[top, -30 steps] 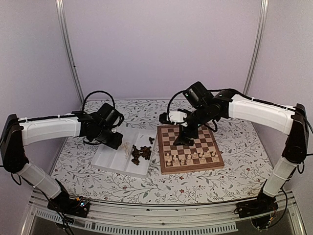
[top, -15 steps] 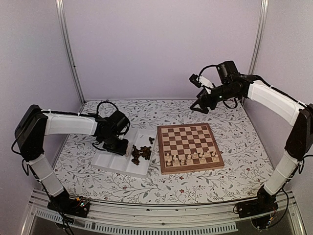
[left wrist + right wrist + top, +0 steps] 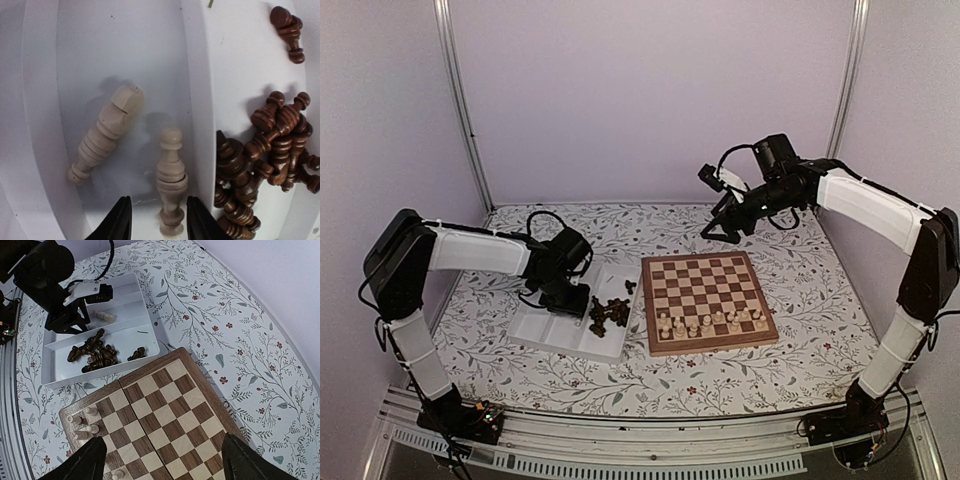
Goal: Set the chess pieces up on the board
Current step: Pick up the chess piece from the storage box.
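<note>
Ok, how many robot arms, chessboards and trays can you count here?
Robot arms: 2
Chessboard: 1
White tray: 1
Total: 4

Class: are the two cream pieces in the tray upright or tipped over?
Tipped over: both cream pieces lie on their sides on the tray floor.

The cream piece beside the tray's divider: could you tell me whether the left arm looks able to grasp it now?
Probably yes: the left gripper straddles the base of the cream piece with open jaws, nothing covers it, and the other cream piece lies apart.
</note>
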Controlling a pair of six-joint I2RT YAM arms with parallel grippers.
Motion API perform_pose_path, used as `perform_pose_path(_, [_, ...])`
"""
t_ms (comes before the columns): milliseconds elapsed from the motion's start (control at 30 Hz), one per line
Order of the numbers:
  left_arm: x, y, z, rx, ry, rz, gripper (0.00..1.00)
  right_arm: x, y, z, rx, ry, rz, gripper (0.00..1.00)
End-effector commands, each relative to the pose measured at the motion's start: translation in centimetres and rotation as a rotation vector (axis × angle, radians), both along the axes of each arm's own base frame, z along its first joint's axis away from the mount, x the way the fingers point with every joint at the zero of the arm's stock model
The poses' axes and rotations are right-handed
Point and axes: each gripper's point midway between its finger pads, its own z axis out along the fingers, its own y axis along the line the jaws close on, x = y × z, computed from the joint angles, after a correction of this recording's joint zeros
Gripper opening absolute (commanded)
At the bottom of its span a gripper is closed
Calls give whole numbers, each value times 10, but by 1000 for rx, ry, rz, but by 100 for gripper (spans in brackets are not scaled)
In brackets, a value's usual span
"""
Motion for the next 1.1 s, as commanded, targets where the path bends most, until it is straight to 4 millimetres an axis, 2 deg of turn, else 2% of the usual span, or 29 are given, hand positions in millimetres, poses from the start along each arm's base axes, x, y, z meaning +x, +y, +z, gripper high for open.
perform_pose_path(0, [-3,-1,-17,-1,56,14,41,-4,2,-14,2,59,11,82])
perform_pose_path(100, [-11,7,-20,31,78,20,40,-5,3,-16,0,68,16,82])
perform_pose_path(233, [-23,23,-9,70,72,28,40,-6,3,-17,2,72,20,82])
perform_pose_path(400, [-29,30,-16,88,94,12,33,-6,7,-21,6,89,33,82])
perform_pose_path(633, [-22,18,-24,65,95,-39,27,-10,14,-26,-14,103,54,82])
perform_pose_path(900, [-10,14,-28,94,79,-79,27,-13,14,-29,-20,102,63,82])
perform_pose_path(1067, [-16,12,-32,78,115,-92,14,-15,16,-33,-28,109,72,82])
